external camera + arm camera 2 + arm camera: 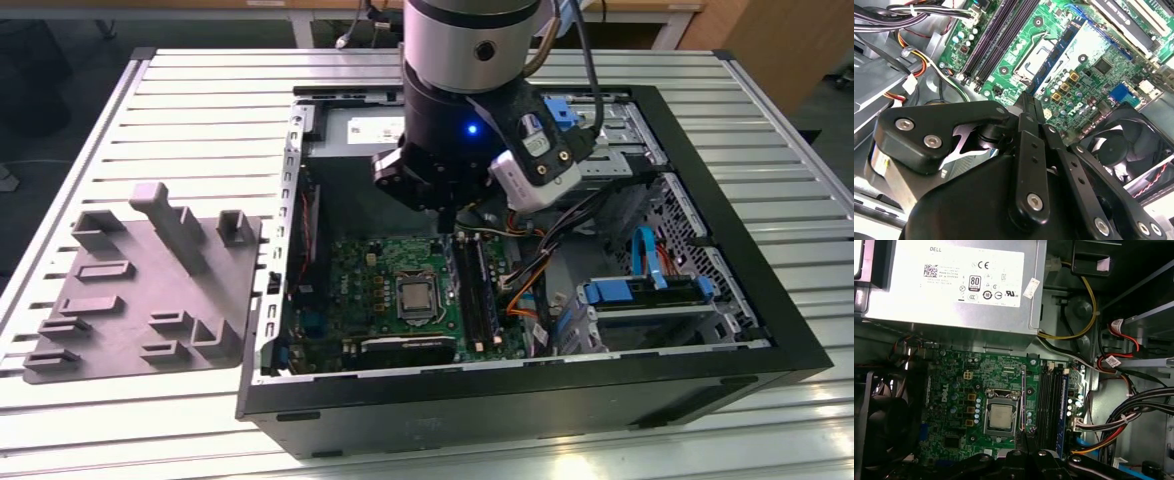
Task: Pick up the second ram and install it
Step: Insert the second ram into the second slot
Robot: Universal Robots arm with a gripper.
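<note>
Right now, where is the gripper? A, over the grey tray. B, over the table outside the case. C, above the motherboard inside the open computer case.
C: in the exterior view the gripper hangs inside the open computer case, over the green motherboard, while the grey tray lies outside the case at the exterior view's left.

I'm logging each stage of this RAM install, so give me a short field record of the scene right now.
gripper: inside the open computer case, above the motherboard, shut on the second ram
second ram: held edge-on, above the gap between the CPU socket and the memory slots, not in a slot
memory slots: long, black, beside the socket
grey tray: on the slatted table, at the exterior view's left of the case
</note>
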